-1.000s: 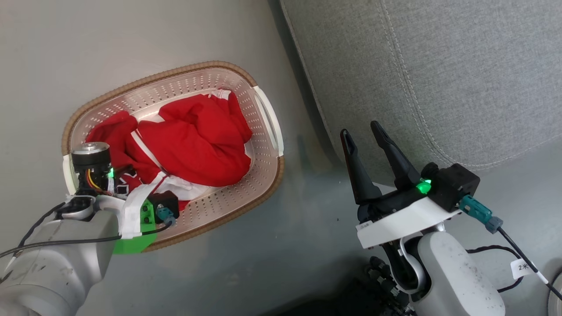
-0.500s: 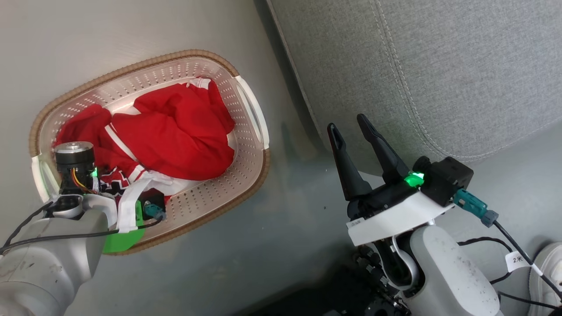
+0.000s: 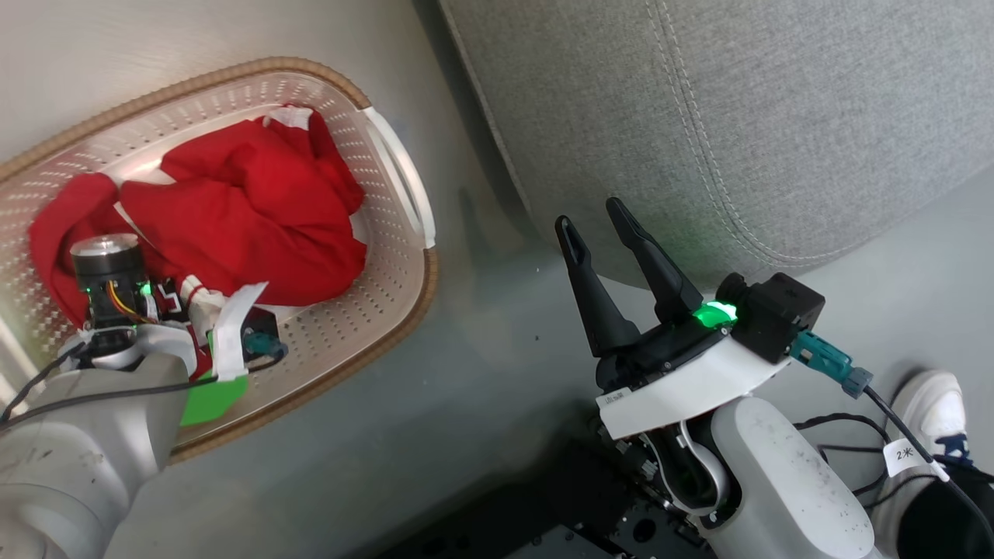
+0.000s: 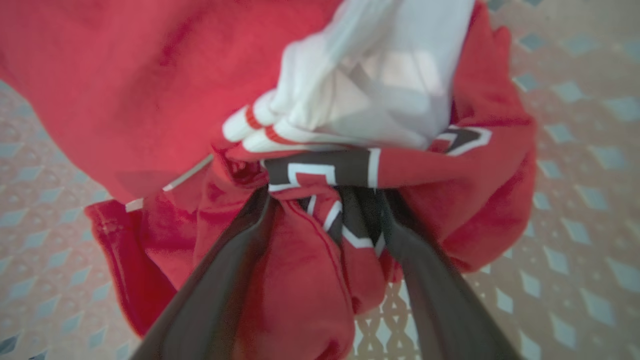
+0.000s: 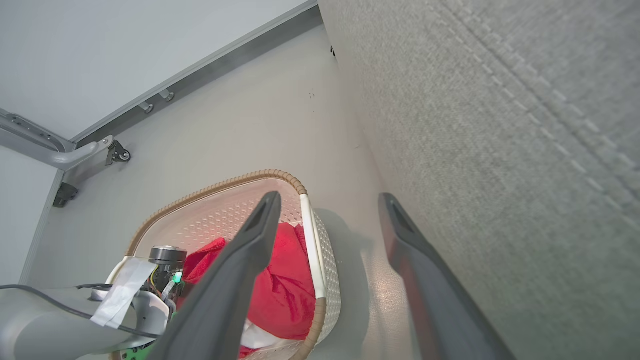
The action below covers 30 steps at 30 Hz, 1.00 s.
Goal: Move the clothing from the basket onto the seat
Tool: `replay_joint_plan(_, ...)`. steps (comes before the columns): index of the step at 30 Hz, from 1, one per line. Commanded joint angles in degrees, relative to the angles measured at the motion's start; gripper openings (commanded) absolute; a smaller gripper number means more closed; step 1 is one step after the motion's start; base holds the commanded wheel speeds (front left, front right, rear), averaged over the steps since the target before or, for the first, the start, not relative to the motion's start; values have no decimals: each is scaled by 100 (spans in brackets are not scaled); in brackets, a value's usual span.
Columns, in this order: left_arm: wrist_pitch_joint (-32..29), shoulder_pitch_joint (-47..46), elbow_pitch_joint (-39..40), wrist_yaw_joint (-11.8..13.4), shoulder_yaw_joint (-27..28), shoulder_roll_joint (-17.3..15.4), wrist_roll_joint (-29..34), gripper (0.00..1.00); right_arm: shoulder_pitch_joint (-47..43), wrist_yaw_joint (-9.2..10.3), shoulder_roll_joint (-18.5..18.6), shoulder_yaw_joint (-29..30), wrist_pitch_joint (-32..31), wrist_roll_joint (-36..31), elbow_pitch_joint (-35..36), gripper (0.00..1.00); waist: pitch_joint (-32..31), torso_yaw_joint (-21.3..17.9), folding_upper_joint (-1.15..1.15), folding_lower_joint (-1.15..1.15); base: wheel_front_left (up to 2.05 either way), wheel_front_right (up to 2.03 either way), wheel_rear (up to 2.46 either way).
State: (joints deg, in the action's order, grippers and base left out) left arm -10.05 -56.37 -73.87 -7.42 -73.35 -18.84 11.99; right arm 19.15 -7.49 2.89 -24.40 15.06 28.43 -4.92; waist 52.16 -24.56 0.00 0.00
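The cream perforated basket with its brown rim stands on the floor at the left. The bright red clothing lies bunched inside it. My left arm's wrist hangs over the near end of the basket, fingers pointing down into the cloth. In the left wrist view my left gripper is open around a fold of the clothing with black-and-white lettering and white trim. My right gripper stands open and empty beside the grey seat, right of the basket. The right wrist view shows my right gripper, the basket and the seat.
Grey floor runs between basket and seat. A person's white shoe stands at the lower right beside cables. My dark base is at the bottom. A wall with a metal rail lies beyond the basket.
The head camera has turned, so basket and seat show further left. My left gripper stays on the clothing in the basket. The right gripper stays open. A shoe has come into view.
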Motion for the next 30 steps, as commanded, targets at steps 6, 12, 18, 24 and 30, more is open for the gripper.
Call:
replay_joint_plan(6,-344,-205,0,-2,-2,-115,-212,100,13,0,-1,-18,18,95,88,100,228,-172,0,0,0,0,0)
replay_joint_plan(12,-869,-199,-6,-3,-1,-77,-520,100,-49,0,0,52,18,40,214,100,357,-104,0,0,0,0,0)
replay_joint_plan(18,-1168,-170,-14,-5,-3,23,-706,100,-122,0,0,123,18,24,312,100,423,-62,0,0,0,0,0)
replay_joint_plan(24,-1406,-204,-9,-11,-2,105,-1046,0,-122,0,-1,169,18,20,359,100,465,-27,0,0,0,0,0)
replay_joint_plan(30,-1400,-260,-7,-11,-2,95,-1092,0,59,0,0,139,18,28,364,100,399,-35,0,0,0,0,0)
